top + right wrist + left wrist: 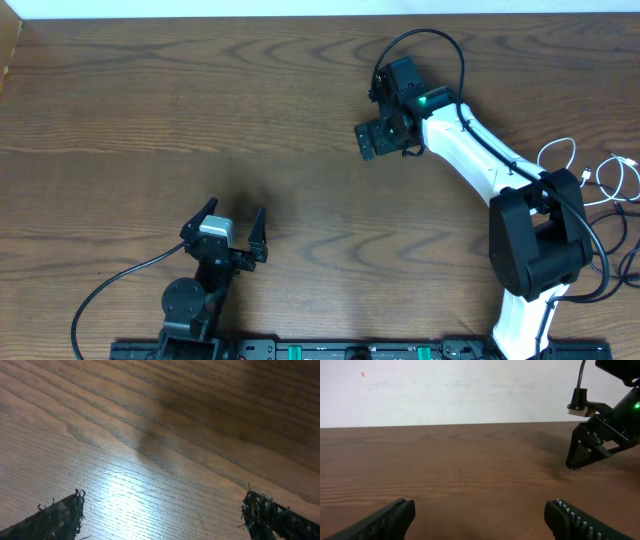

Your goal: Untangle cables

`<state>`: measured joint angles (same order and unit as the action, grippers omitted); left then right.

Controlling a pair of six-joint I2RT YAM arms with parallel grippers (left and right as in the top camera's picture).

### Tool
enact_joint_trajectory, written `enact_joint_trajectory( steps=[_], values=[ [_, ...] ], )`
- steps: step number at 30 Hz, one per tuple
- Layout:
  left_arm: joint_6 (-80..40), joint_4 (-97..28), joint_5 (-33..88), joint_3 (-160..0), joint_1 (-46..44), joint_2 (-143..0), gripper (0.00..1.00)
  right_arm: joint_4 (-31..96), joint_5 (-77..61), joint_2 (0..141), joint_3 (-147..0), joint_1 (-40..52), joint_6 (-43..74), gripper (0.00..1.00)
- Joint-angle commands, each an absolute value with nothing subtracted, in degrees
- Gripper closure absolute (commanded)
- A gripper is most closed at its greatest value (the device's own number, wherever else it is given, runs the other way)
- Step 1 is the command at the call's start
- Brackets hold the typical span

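The cables [600,180] lie at the far right edge of the table in the overhead view: a white cord looping with small plug ends, and thin black cords beside it, partly behind the right arm's base. My right gripper [378,138] is open and empty over bare wood at the upper middle, far left of the cables; its wrist view [162,512] shows only wood between the fingertips. My left gripper [233,228] is open and empty near the front left; its wrist view [479,515] shows bare wood and the right gripper [592,447] ahead.
The right arm's white link and black base [535,245] stand between the table's middle and the cables. A thin black wire [110,285] trails from the left arm's wrist. A white wall edge [300,8] bounds the table at the back.
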<state>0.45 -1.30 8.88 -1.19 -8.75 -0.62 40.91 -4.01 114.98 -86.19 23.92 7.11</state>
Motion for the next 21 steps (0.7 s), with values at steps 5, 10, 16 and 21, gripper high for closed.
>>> enact_joint_trajectory(
  steps=[5,10,16,21],
  values=[
    [1.3,-3.4,9.8,-0.3,-9.0,-0.2,0.12,40.9,-3.5,112.9,-86.9,24.2,6.8,0.01],
    [1.3,-3.4,9.8,-0.3,-9.0,-0.2,0.13,40.9,-2.9,112.5,-86.9,24.3,6.7,0.01],
    [1.3,-3.4,9.8,-0.3,-9.0,-0.2,0.13,43.7,-1.6,108.6,-86.9,24.3,6.8,0.01],
    [1.3,-3.4,9.8,-0.3,-9.0,-0.2,0.12,44.6,1.4,103.4,-86.9,24.3,6.8,0.01]
  ],
)
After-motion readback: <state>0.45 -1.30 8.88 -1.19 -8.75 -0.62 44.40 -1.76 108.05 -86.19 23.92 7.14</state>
